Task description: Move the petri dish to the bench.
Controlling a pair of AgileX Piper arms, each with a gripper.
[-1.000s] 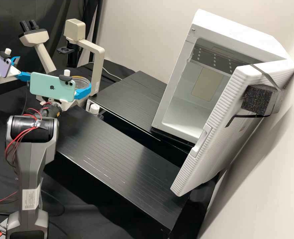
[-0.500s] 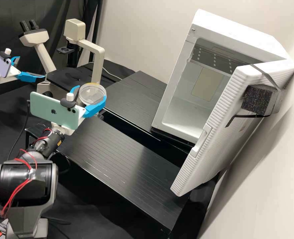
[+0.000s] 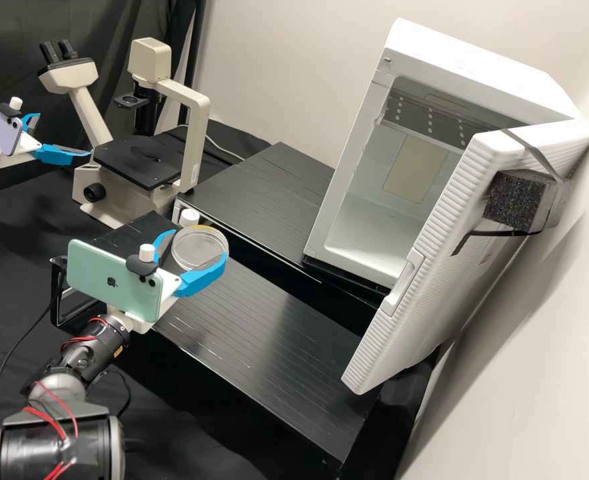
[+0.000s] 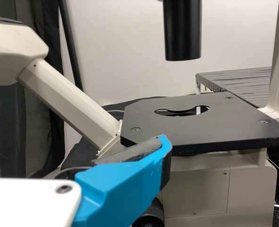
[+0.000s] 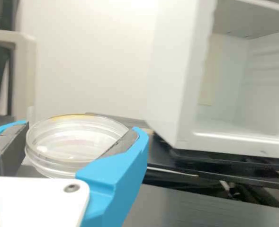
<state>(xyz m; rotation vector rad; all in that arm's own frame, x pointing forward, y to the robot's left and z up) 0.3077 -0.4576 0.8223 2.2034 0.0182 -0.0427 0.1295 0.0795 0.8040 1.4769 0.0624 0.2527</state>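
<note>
The clear round petri dish (image 3: 200, 248) is held between the two blue fingers of my right gripper (image 3: 201, 243), over the left end of the near black bench (image 3: 261, 327). In the right wrist view the dish (image 5: 66, 144) sits roughly level, its sides against the dark pads of the right gripper (image 5: 84, 130). Whether it touches the bench cannot be told. My left gripper (image 3: 63, 136) stands open and empty at the left, beside the microscope. In the left wrist view one finger of the left gripper (image 4: 122, 184) is near the microscope stage (image 4: 177, 120).
The beige microscope (image 3: 191, 133) with its bare black stage stands at the back left. A farther black bench (image 3: 268, 193) runs behind the near one. At the right, a white cabinet (image 3: 374, 220) has its ribbed door (image 3: 441, 247) open, jutting toward the near bench.
The right gripper has carried the dish away from the microscope, rightward and nearer, to over the near bench. The microscope stage has come into full view. The left gripper has not moved.
</note>
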